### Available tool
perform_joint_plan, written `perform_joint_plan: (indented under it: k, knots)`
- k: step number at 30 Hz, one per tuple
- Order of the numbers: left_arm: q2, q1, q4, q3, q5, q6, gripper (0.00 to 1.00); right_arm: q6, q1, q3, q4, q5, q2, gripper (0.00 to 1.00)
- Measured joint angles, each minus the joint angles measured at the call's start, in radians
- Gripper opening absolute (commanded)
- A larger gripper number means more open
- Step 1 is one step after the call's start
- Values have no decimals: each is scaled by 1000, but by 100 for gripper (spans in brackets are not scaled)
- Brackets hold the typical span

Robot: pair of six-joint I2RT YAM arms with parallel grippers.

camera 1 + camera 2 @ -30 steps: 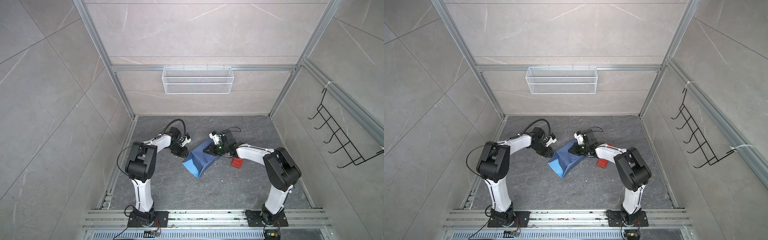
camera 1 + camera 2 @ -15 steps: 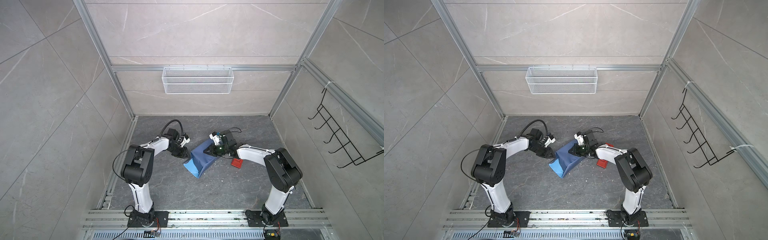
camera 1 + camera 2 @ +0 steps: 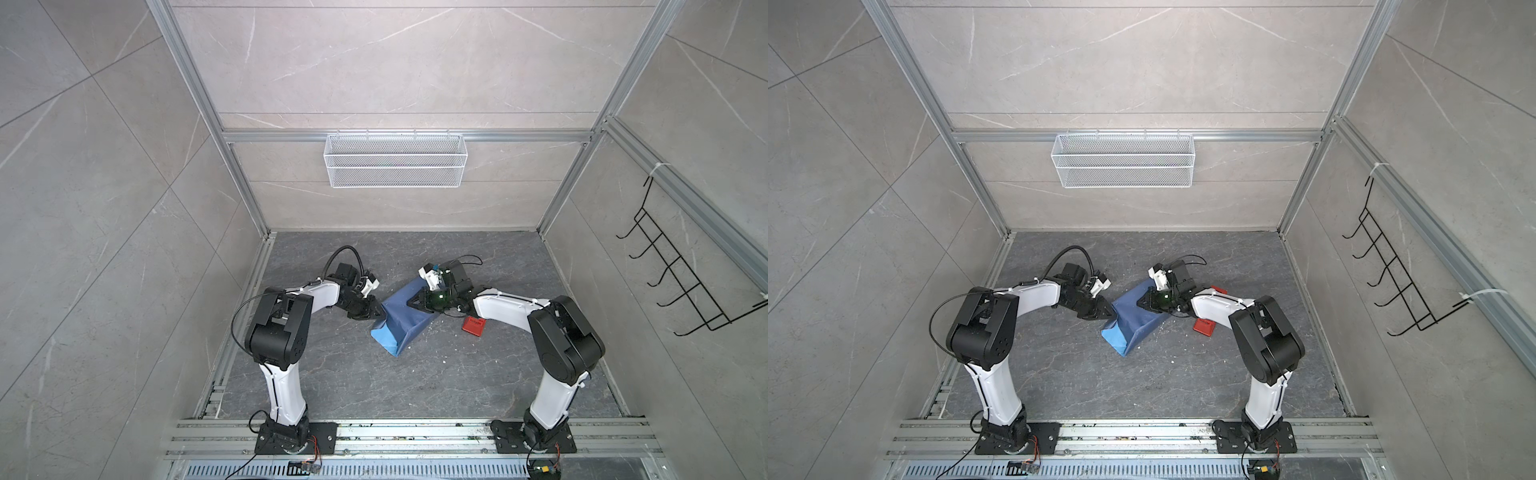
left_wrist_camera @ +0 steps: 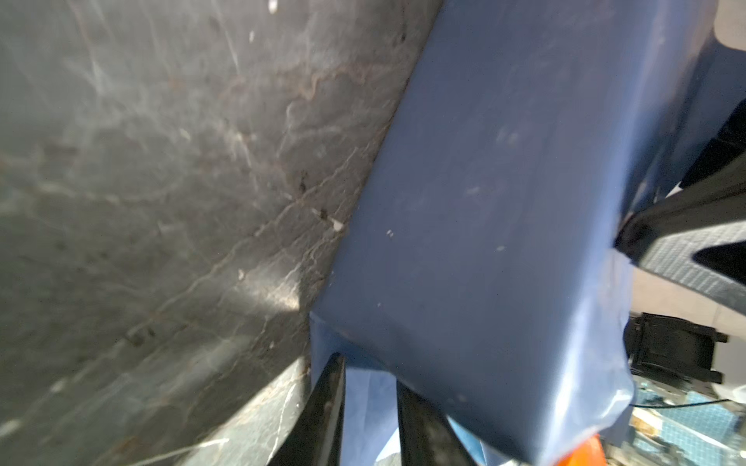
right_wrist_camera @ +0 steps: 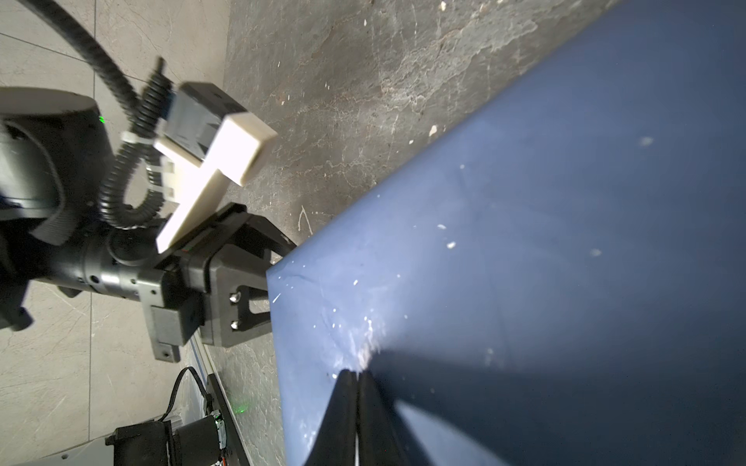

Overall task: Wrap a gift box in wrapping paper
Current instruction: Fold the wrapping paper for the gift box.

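Grey tiled walls (image 3: 395, 62) surround dark stone floor (image 3: 374, 382).

Both top views are taken from high above the near edge, facing steeply down at the dark grey marbled stone floor (image 3: 374, 374) and the pale grey tiled far wall (image 3: 395, 83), nearly alike. Each wrist view is taken very close to the folded blue wrapping paper (image 4: 484, 201), which is shared by all four views.

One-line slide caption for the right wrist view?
Shut right gripper touching the dark blue wrapping paper, with the left gripper at its edge.
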Motion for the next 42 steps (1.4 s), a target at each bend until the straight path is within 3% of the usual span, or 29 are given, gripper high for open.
perform_joint_plan:
  k: [12,22,42]
  knots:
    - [-4,-3,192,-115,27,-225,0,-1,4,9,-19,14,-2,10]
    - [-9,-23,283,-142,96,-325,0,0,7,11,-23,19,-2,9]
    - [41,-23,314,-146,126,-359,1,-1,10,23,-44,27,-2,9]
